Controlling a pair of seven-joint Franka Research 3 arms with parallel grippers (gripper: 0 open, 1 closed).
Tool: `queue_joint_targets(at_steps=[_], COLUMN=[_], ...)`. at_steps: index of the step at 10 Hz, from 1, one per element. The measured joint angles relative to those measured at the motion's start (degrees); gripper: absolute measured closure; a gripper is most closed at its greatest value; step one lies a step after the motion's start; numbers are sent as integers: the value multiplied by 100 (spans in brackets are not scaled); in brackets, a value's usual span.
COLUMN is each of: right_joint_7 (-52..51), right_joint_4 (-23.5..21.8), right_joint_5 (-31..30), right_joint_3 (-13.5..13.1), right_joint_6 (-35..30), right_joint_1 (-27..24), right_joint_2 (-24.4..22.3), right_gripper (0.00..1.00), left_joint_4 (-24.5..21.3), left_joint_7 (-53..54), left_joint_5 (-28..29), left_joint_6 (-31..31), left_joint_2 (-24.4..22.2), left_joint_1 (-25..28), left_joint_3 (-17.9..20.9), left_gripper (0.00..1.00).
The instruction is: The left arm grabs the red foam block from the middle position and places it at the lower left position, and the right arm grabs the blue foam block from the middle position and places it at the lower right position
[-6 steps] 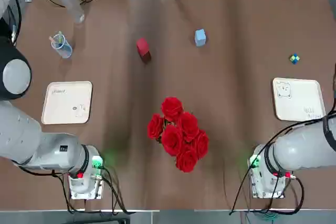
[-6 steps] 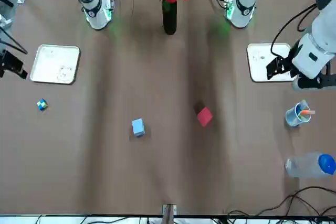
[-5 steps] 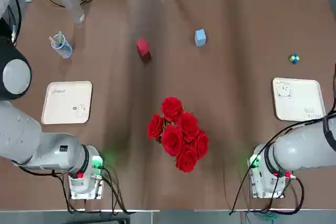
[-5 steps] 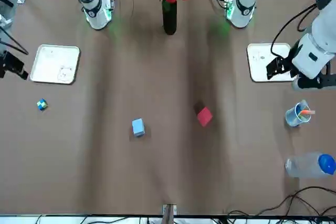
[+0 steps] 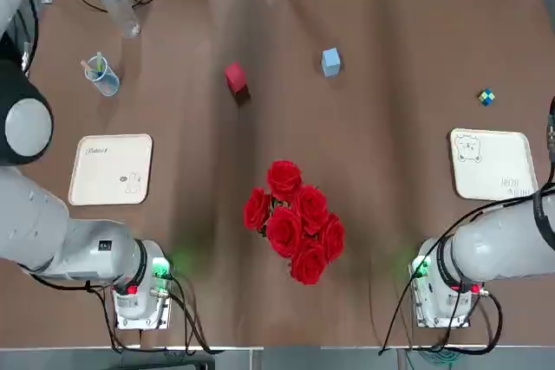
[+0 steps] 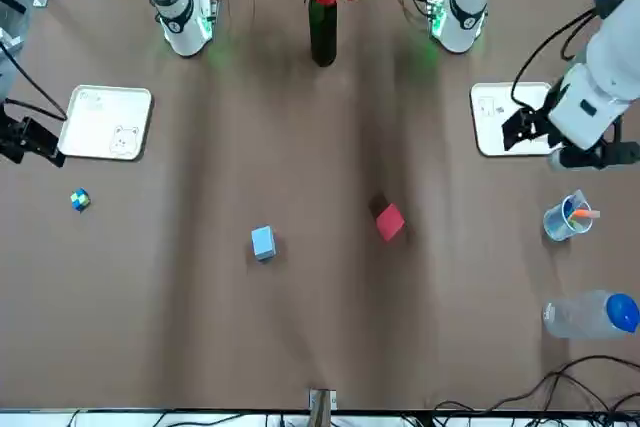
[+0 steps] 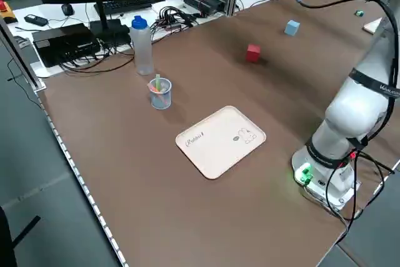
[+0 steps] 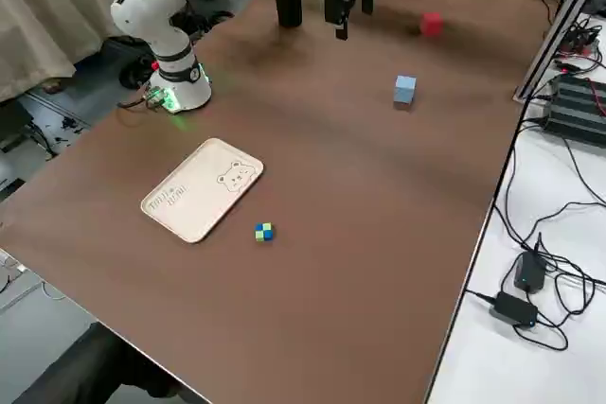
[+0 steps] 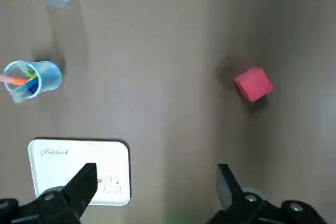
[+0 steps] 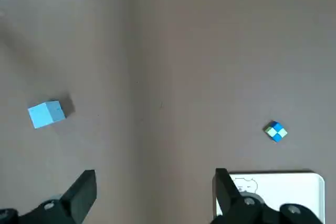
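Swinging slightly inward since the earlier front view, the right gripper (image 10: 156,174) is now hanging by the outer side of the right tray (image 6: 108,122), its fingers spread and holding nothing. Near the robot's side, between the two arms, a bunch of red roses (image 5: 295,221) is standing, occupying the middle ground nearer than both blocks. Farther out, the left tray (image 5: 110,171) is lying on the left, with the left gripper (image 9: 157,169) hovering around its far edge, fingers likewise spread and empty. Beyond the right tray, a tiny puzzle cube (image 5: 486,97) is resting on the right. Farther left, a cup of sticks (image 5: 102,77) is standing beyond the left tray. The red foam block (image 5: 235,78) is sitting left of centre on the bare tabletop, and the blue foam block (image 5: 330,62) is sitting to its right, slightly farther. A blue-capped bottle (image 7: 142,45) is standing at the far left. The front view is showing the roses' dark vase (image 6: 323,35) and both grippers, which the top view is leaving out; the left wrist view is catching only the red block, the right wrist view only the blue.
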Motion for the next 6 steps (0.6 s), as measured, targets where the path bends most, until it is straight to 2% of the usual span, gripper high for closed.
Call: queue_joint_targets(at_steps=[3,6], right_joint_7=[0,-4], right_joint_4=[-2,-96], right_joint_5=[0,41], right_joint_3=[1,42], right_joint_6=[1,51], right_joint_1=[5,252], right_joint_2=[-1,180], right_gripper=[0,0], left_joint_4=[-10,-29], left_joint_7=[-969,-2716], left_joint_5=[0,105], left_joint_6=[137,1195], left_joint_2=[618,1409], left_joint_1=[-331,-1136], left_joint_3=[-69,-96], left_gripper=[0,0])
